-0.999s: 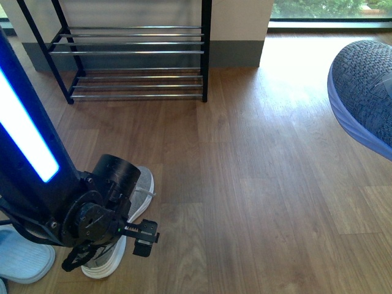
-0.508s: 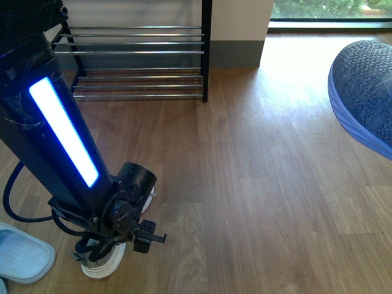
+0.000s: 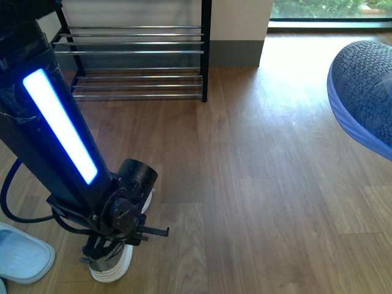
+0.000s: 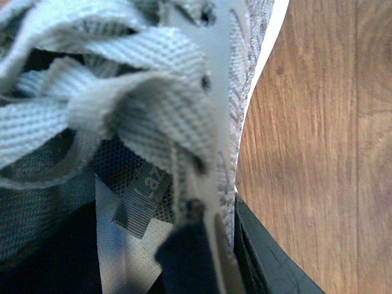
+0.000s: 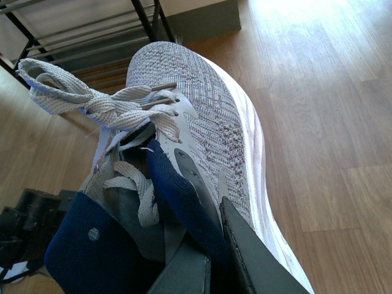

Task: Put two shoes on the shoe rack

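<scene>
Squeeze the grey knit sneaker with a white sole (image 3: 114,269) by its side wall, then lift slowly. It is near left on the wood floor (image 3: 275,184), soft, laces loose. Your left gripper (image 3: 106,252) sits over that wall; I cannot tell if it presses. Your right gripper (image 5: 211,251) pinches the matching grey sneaker (image 5: 202,116), held up, right.

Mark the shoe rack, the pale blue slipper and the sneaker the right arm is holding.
shoe rack (image 3: 141,96), front view, front rod of the lower shelf.
pale blue slipper (image 3: 21,254), front view, its upper strap.
held sneaker (image 5: 202,110), right wrist view, grey knit toe.
</scene>
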